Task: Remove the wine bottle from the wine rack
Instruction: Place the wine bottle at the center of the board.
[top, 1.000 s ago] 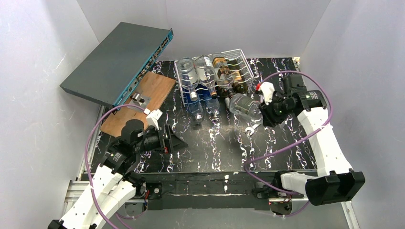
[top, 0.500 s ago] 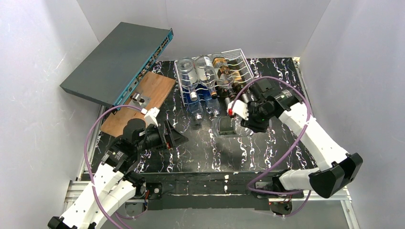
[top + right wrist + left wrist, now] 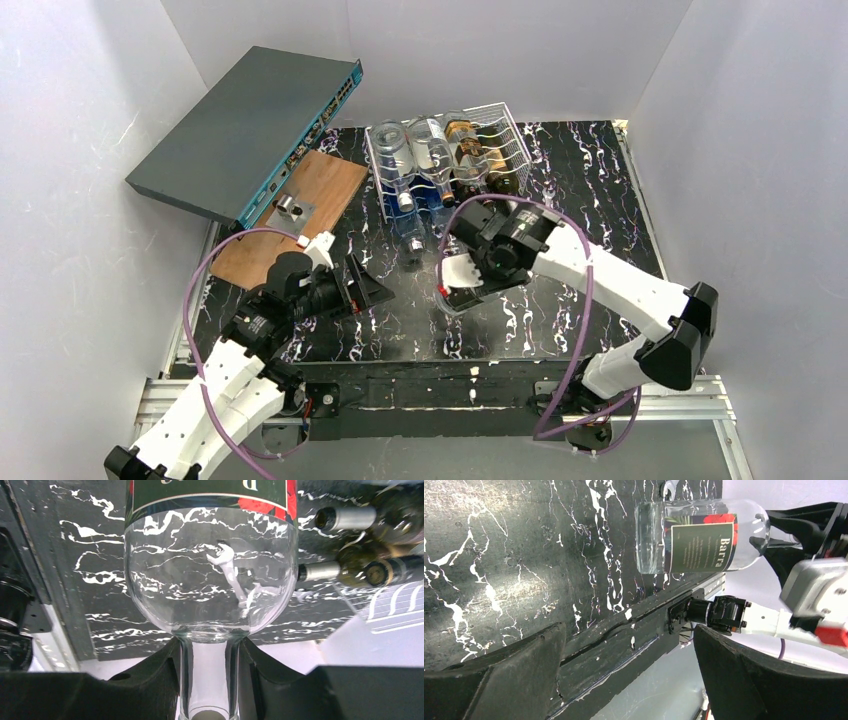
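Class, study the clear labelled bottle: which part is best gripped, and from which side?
Take the bottle by its neck, coming from the mouth end along its axis. The neck is slim enough to sit between two fingers, and the body is far wider. The right gripper holds it so.

Clear bottle (image 3: pixel 701 535), dark red-flowered label, held on its side above the worktop, apart from the white wire rack (image 3: pixel 508 135).

1. Grey network switch (image 3: pixel 245 130): rear left, tilted.
2. Wooden board (image 3: pixel 330 185): flat on black marbled table (image 3: pixel 590 170), just beside the switch.
3. Small metal cylinder (image 3: pixel 287 204): resting on the board.
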Controlling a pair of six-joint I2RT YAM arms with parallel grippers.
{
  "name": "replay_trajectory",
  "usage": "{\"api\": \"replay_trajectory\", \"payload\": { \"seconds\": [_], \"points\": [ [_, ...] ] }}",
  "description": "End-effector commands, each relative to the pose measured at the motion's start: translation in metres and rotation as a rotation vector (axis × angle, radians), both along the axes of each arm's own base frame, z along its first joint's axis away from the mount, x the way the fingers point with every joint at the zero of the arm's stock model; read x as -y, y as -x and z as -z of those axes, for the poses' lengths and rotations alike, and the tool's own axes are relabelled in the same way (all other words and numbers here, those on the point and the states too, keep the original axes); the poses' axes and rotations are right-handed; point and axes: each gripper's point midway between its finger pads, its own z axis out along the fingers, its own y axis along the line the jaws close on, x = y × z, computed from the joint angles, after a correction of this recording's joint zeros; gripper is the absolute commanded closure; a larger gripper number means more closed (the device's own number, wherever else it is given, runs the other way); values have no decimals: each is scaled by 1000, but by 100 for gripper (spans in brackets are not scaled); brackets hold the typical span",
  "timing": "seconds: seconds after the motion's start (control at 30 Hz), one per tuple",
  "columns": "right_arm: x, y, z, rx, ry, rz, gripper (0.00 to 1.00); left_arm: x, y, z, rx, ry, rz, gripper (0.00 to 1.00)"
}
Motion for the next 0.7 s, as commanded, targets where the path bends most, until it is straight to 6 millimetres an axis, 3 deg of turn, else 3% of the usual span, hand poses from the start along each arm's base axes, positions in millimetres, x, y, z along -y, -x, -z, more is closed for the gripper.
{"api": "replay_trajectory", "payload": {
  "seconds": [0.0,0.27,0.67],
  "points": [
    [-19,-18,-39,207,55,-150,99,-4,1,4,5,-29,-9,2],
    [-28,-12,-41,233,243,-265,99,-16,6,11,15,-86,-25,2],
    [-41,-15,-25,264,390,-329,97,-22,13,22,7,-108,-24,2]
  ]
}}
